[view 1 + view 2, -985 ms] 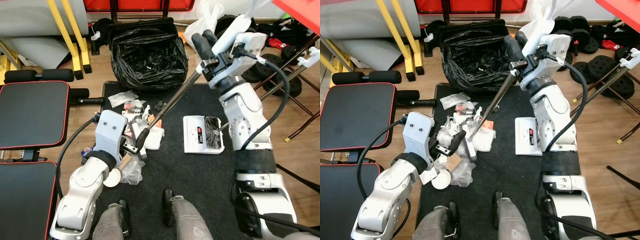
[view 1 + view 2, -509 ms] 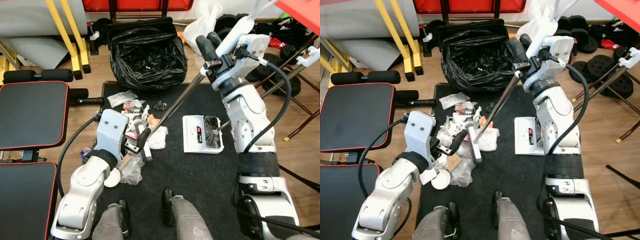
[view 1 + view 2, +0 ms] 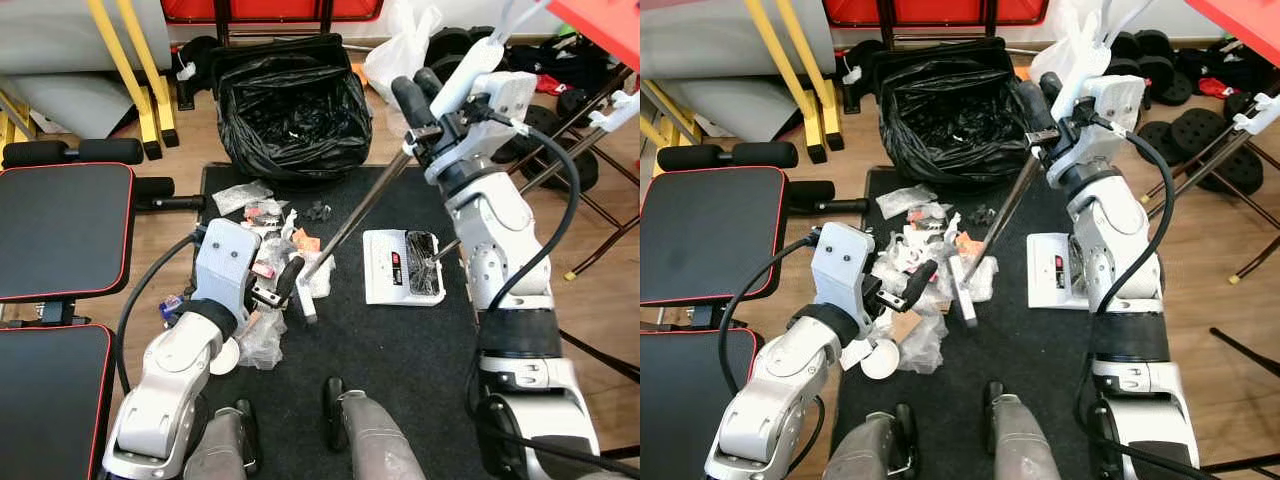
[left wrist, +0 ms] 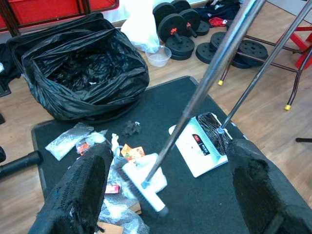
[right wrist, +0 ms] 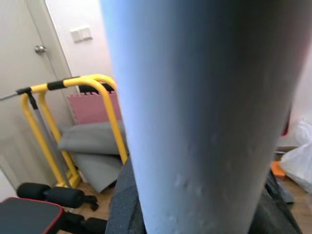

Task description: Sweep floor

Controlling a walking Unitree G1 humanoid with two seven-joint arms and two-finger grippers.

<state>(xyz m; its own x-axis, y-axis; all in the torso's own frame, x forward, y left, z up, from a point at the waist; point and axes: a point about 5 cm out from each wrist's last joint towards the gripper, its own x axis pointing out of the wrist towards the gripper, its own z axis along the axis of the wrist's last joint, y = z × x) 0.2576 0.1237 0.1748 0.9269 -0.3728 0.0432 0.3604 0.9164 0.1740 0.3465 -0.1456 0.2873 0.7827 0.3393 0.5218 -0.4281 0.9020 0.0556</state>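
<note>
Wooden flooring runs under a home gym, and a dark mat lies in the middle of it. At the mat's far edge sits one open black rubbish bag. Two black padded benches with red piping stand off the mat's left edge, and yellow bars lean behind them.

One broom crosses the scene on a slant. It has a long silver metal handle and a small pale head with dark bristles, and the head rests on the mat beside the rubbish, near the mat's left half. The right gripper is clamped around the upper part of the handle, its black fingers wrapped tight on it. The left gripper hangs high over the litter with its fingers spread wide; from the left wrist the handle passes between the two fingers without touching them.

One white dustpan lies flat on the mat toward its right edge, with a dark brush part on top and a small red-and-black label too small to read. Scattered litter, clear wrappers and red and white scraps, spreads along the mat's left side; I cannot count the pieces.
</note>
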